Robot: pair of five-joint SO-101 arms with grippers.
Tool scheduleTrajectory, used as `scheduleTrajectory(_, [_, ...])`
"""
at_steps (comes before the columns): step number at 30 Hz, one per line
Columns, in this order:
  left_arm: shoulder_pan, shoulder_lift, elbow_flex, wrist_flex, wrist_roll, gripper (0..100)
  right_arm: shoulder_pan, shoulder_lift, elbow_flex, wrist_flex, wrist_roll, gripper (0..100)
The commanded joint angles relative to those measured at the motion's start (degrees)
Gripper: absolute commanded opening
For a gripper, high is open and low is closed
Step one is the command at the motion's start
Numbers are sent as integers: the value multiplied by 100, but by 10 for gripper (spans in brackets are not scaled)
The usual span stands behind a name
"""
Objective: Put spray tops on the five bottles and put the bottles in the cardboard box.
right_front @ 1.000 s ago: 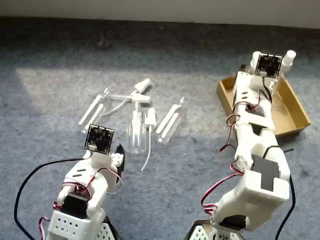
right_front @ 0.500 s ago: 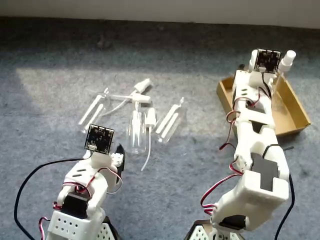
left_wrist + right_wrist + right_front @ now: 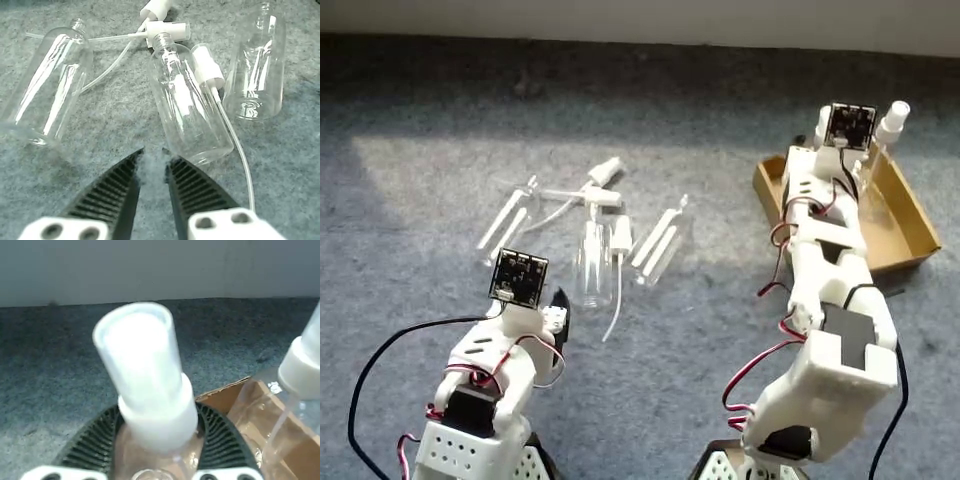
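Three clear bottles lie on the grey carpet: one (image 3: 47,90) (image 3: 508,218), a middle one (image 3: 187,100) (image 3: 592,262) and a third (image 3: 255,65) (image 3: 660,245). Loose white spray tops (image 3: 167,30) (image 3: 207,65) (image 3: 603,185) with thin tubes lie among them. My left gripper (image 3: 152,160) (image 3: 558,305) rests just short of the middle bottle, narrowly open and holding nothing. My right gripper (image 3: 159,412) is shut on a bottle with a white spray top (image 3: 145,370) above the cardboard box (image 3: 905,225) (image 3: 232,395). Another capped bottle (image 3: 300,370) (image 3: 894,118) stands in the box.
The carpet ends at a pale wall (image 3: 640,20) just past the box. Open carpet lies between the lying bottles and the box, and in front of both arm bases.
My right arm has shifted slightly over the far end of the box with its bottle. The left arm and the lying bottles have not moved.
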Motion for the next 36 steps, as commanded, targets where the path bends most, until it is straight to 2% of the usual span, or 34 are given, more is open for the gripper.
scheduleTrajectory(1, [-57, -40, 119, -79, 53, 5, -66, 4, -277, 22, 18, 77])
scheduleTrajectory(5, [-66, -40, 119, -97, 44, 5, -57, -13, -277, 22, -325, 78])
scheduleTrajectory(13, [-75, -40, 119, -105, 44, 5, -75, -13, -251, 22, -316, 84])
scheduleTrajectory(18, [-75, -40, 119, -105, 44, 5, -92, -13, -242, 31, -316, 161])
scheduleTrajectory(24, [-75, -40, 119, -105, 35, 5, -66, -48, -242, 48, -316, 171])
scheduleTrajectory(36, [-66, -40, 119, -88, 35, 5, -92, -1156, 365, 75, -308, 174])
